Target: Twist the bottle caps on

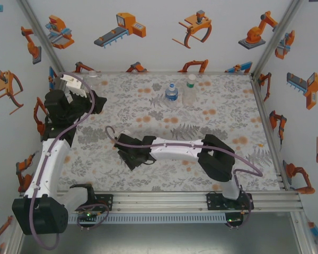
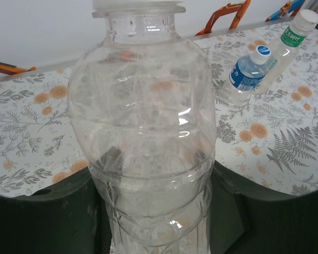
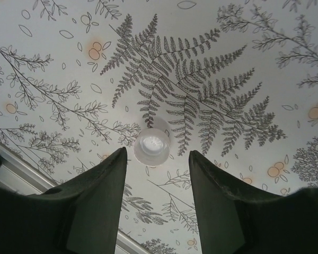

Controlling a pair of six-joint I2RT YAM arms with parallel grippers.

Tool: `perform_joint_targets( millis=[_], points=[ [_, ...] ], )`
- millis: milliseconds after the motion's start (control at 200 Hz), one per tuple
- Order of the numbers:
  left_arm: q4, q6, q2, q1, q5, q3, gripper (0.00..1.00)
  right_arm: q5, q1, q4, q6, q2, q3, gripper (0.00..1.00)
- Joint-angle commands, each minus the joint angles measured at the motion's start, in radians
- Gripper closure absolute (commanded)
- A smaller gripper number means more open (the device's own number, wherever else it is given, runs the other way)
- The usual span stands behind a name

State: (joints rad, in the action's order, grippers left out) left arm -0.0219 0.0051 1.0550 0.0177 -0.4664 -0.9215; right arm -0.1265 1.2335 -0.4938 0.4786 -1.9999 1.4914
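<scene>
hovering my right gripper (image 3: 158, 157) over small round white plastic cap (image 3: 152, 146) on floral mat (image 3: 228, 79), jaws part open, empty, cap between tips. cap looks light, stiff, slick: pinch across rim. my left gripper (image 2: 153, 211) clamps clear unlabelled plastic bottle (image 2: 143, 132) low on thin, crushable body.

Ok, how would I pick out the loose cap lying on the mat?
Start at the flowered mat and find the right gripper, low over its near middle. Between its open fingers, at the foot of a big printed fern leaf, lies a small round white cap. It sits on no bottle, while the blue-label bottle and green-label bottle at the far edge wear theirs.
</scene>
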Motion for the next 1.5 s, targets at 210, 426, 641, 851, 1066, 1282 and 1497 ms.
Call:
perform_joint_targets(
  millis=[210,426,641,851,1066,1282,1497],
  points=[
    [-0.030,-0.033,-0.019,-0.015,-0.017,-0.001,0.95,0.034,0.009,-0.118,-0.009,-0.095,0.118,0.51],
    [-0.031,-0.039,-0.015,-0.016,-0.020,0.000,0.93,0.043,0.009,-0.146,-0.013,-0.134,0.151,0.51],
    [-0.017,-0.048,0.005,-0.018,-0.029,-0.013,0.93,0.040,0.008,-0.170,-0.020,-0.161,0.176,0.54],
    [-0.013,-0.059,0.017,-0.019,-0.044,-0.020,0.93,0.041,0.008,-0.178,-0.022,-0.166,0.183,0.60],
    [-0.012,-0.057,0.022,-0.019,-0.052,-0.022,0.93,0.026,0.008,-0.172,-0.019,-0.143,0.167,0.65],
    [-0.041,-0.054,0.037,-0.019,-0.130,-0.023,0.93,0.002,-0.029,-0.154,0.001,-0.071,0.115,0.67],
    [-0.126,-0.093,0.072,-0.014,-0.297,-0.025,0.94,0.002,-0.129,-0.114,0.012,0.067,-0.031,0.68]
  ],
)
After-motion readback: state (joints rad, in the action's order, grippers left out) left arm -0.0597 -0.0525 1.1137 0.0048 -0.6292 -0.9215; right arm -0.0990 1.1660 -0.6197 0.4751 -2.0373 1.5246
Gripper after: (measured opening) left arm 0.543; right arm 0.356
